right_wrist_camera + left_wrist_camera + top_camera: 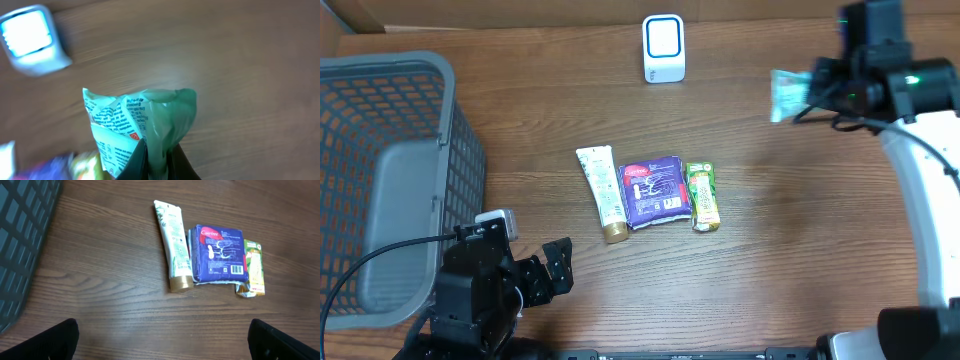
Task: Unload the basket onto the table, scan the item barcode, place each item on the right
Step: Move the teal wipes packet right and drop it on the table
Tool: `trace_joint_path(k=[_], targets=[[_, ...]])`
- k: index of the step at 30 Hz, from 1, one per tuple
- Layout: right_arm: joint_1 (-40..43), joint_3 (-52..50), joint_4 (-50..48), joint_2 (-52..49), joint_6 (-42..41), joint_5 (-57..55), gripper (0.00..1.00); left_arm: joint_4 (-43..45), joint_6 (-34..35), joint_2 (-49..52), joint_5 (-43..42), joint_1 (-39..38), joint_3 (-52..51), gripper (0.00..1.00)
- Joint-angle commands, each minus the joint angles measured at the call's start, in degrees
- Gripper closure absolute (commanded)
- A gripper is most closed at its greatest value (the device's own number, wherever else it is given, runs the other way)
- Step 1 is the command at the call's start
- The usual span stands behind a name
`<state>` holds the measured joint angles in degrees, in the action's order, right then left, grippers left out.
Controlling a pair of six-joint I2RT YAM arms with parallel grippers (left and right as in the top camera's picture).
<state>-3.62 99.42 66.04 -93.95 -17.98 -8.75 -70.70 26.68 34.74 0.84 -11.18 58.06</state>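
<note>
Packet [786,94] of crinkled green film with printed text sits pinched between the pressed-together fingers of the right gripper [812,88], held off the wooden table [800,220] at its far right, to the right of the white scanner [663,48] and apart from it. In the right wrist view the scanner's lit face shows at the upper left. The left gripper [548,272] hangs spread wide and empty near the grey basket [380,150]. Mid-table, a cream tube [603,193], a purple pack [655,190] and a yellow-green sachet [702,195] lie side by side
</note>
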Motion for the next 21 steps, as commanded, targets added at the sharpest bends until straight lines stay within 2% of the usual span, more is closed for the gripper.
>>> trace_joint_path(k=[1, 8, 12, 16, 21], targets=[[7.80, -7.85, -4.70, 0.02, -9.07, 5.77, 0.96, 0.02, 0.37, -0.68, -0.44, -0.26, -0.48, 0.00], [22.14, -27.08, -23.56, -0.04, -11.04, 18.14, 0.95, 0.02, 0.37, -0.68, -0.44, -0.26, -0.48, 0.00], [25.59, -34.05, -30.56, -0.04, -12.28, 20.02, 0.90, 0.02, 0.37, -0.68, -0.44, -0.26, -0.48, 0.01], [26.14, -36.87, -32.54, -0.04, -12.26, 19.96, 0.80, 0.02, 0.37, -0.68, -0.44, -0.26, -0.48, 0.00], [26.14, -35.19, -29.46, 0.15, -12.22, 20.17, 0.76, 0.02, 0.37, -0.68, -0.44, -0.26, -0.48, 0.00]])
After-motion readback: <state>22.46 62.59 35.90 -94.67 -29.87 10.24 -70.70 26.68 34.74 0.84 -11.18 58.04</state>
